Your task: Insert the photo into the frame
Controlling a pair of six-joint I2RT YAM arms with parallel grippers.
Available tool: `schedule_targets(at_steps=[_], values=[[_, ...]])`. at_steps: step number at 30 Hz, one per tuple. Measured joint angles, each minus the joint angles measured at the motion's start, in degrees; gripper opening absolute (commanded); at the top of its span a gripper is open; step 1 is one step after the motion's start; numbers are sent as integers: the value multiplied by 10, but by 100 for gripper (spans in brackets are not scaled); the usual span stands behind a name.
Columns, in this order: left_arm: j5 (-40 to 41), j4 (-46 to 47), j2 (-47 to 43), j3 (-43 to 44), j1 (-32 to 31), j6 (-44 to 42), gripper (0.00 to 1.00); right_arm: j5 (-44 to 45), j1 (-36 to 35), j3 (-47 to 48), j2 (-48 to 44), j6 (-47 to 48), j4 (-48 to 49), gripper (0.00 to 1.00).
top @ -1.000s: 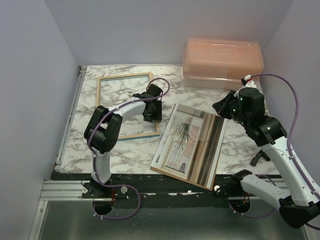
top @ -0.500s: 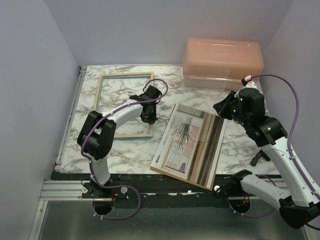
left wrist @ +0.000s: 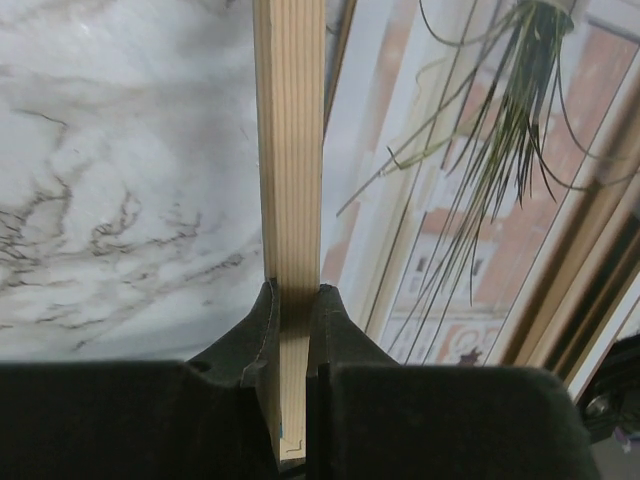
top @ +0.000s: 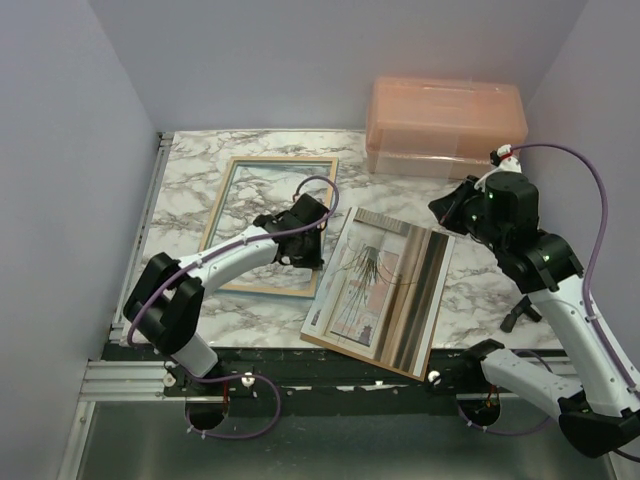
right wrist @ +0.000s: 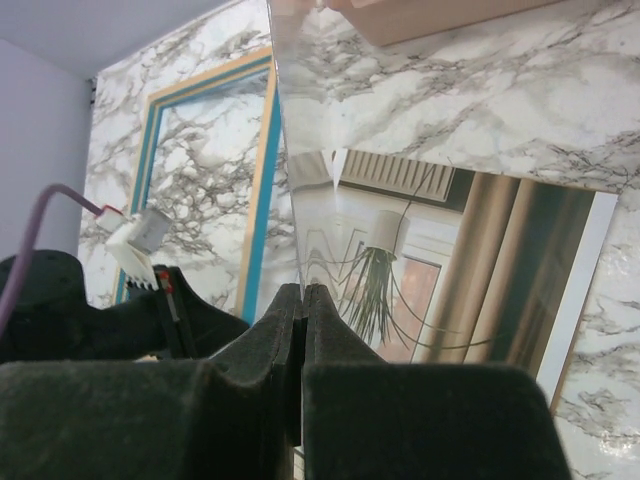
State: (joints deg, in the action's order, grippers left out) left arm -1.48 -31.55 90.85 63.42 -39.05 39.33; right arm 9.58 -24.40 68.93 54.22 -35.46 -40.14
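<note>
L claw (left wrist: pixel 296 296) clamps frame (left wrist: pixel 290 120) rail | R claw (right wrist: pixel 303 292) closed, hold unclear

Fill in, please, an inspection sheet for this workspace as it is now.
Surface: marble-patterned table.
Job's things: frame wood side up, nothing in it; photo beside it, picture up, its near edge past the marble.
Clutter: peach box at the back, lid on.
Grippers: left gripper shut on the frame rail nearest the photo; right gripper shut on a thin clear sheet.
Cables: purple cables in loose loops on both arms, none seen caught.
Surroundings: plain pale walls on three sides.
</note>
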Motion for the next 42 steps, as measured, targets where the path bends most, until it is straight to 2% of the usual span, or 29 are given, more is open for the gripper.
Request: schedule_targets(at_steps=[6, 12, 22, 24, 27, 29, 32, 38, 42], values=[[-16, 14, -17, -42, -55, 50, 0, 3, 0, 33, 0, 4, -5, 0], [-21, 20, -16, -40, -103, 90, 0, 19, 0, 67, -3, 11, -17, 0], [-66, 55, 91, 57, -160, 142, 1, 35, 0, 78, -14, 12, -27, 0], [-85, 79, 111, 64, -163, 152, 14, 35, 0, 78, -14, 13, -30, 0], [-106, 101, 137, 73, -165, 158, 44, 35, 0, 78, -14, 15, -31, 0], [-115, 109, 140, 74, -165, 158, 60, 35, 0, 78, -14, 16, -31, 0], [-129, 127, 137, 74, -166, 162, 77, 35, 0, 78, -14, 17, -31, 0], [-137, 144, 113, 66, -157, 145, 90, 33, 0, 78, -14, 19, -31, 0], [-149, 169, 66, 26, -128, 125, 91, 23, 0, 76, -12, 19, -29, 0]])
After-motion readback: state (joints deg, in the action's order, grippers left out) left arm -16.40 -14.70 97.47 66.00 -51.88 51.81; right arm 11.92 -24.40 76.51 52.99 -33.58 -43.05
